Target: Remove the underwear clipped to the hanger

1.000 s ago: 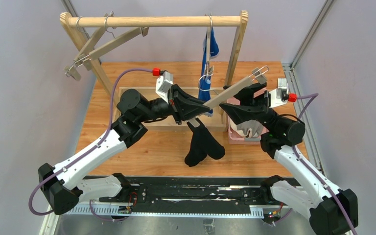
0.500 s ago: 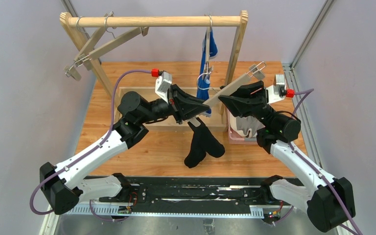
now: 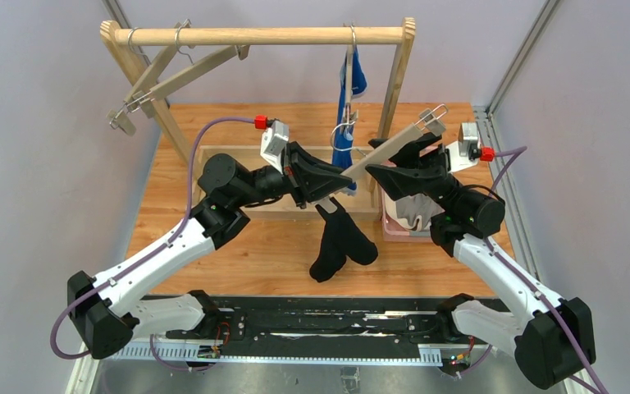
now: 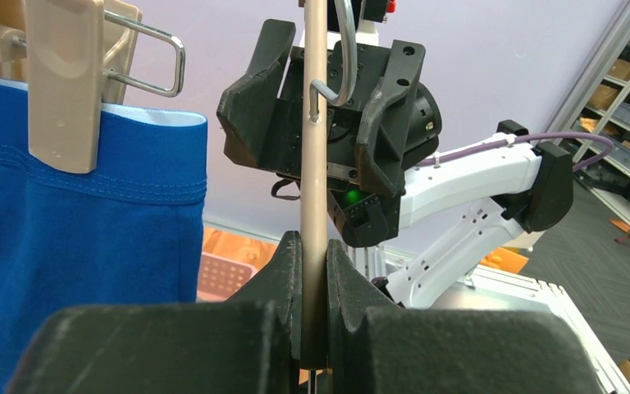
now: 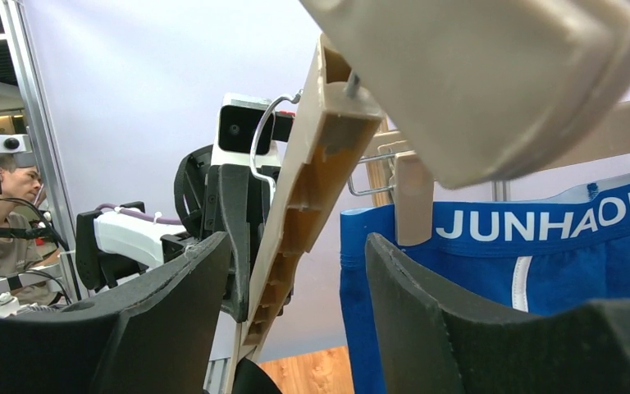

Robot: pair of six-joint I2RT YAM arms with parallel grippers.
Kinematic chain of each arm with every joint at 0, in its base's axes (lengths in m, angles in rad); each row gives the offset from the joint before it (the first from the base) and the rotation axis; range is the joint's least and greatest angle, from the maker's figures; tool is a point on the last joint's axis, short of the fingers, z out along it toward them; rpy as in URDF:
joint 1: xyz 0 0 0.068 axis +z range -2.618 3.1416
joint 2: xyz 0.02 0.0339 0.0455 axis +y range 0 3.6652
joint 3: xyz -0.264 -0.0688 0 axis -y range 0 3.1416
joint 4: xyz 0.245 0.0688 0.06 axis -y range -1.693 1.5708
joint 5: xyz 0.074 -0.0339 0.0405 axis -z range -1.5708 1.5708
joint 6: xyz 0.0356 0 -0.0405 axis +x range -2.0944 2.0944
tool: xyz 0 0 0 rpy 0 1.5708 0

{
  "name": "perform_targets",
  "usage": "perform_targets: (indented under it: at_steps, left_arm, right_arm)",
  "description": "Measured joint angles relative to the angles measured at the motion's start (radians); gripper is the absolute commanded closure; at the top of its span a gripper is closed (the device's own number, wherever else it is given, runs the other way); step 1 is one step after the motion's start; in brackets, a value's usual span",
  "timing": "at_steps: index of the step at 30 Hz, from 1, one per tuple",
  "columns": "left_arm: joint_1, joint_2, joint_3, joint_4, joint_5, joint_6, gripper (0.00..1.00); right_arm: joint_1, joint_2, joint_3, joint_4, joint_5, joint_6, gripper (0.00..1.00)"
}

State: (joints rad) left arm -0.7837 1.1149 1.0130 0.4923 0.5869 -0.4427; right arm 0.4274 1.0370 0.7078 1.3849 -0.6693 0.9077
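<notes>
My left gripper is shut on the bar of a beige clip hanger that slants up to the right; in the left wrist view the jaws pinch the bar. The black underwear hangs from the hanger's lower end above the table. My right gripper is open, its fingers on either side of the bar. The blue underwear hangs clipped on the rack, with white lettering in the right wrist view. The grey underwear lies in a pink basket.
A wooden rack stands at the back with two bare hangers at its left end. A wooden tray lies under the left arm. The pink basket sits right of centre.
My right gripper has barely moved and still straddles the bar with open jaws. The hanger's upper end has risen slightly. The left gripper holds still.
</notes>
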Motion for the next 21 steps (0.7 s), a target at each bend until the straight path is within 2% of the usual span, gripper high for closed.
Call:
perform_targets:
  at_steps: [4, 6, 9, 10, 12, 13, 19, 21]
  left_arm:
    - [-0.006, 0.006, 0.000, 0.000, 0.000, 0.000, 1.00]
    - [-0.010, 0.010, 0.000, 0.000, 0.000, 0.000, 1.00]
    - [-0.016, 0.016, 0.000, 0.000, 0.000, 0.000, 1.00]
    - [-0.017, 0.019, 0.000, 0.000, 0.000, 0.000, 1.00]
    - [-0.018, 0.022, 0.000, 0.000, 0.000, 0.000, 1.00]
    - [-0.019, 0.023, 0.000, -0.001, -0.005, 0.001, 1.00]
    - [-0.018, 0.025, 0.000, 0.027, 0.012, 0.019, 1.00]
    - [-0.019, 0.025, 0.000, 0.029, 0.014, 0.019, 0.94]
  right_arm:
    - [0.000, 0.000, 0.000, -0.005, 0.000, 0.000, 0.35]
    - [0.004, 0.000, 0.000, -0.006, 0.001, -0.001, 0.40]
    - [0.008, 0.000, 0.003, -0.010, 0.000, -0.008, 0.57]
    - [0.010, 0.000, 0.005, -0.014, 0.000, -0.010, 0.66]
    - [0.013, 0.000, 0.008, -0.021, -0.002, -0.018, 0.94]
    - [0.015, 0.000, 0.010, -0.021, -0.008, -0.010, 0.99]
    - [0.029, -0.026, 0.031, -0.076, -0.012, 0.011, 1.00]
    - [0.030, -0.035, 0.031, -0.092, -0.011, 0.004, 0.99]
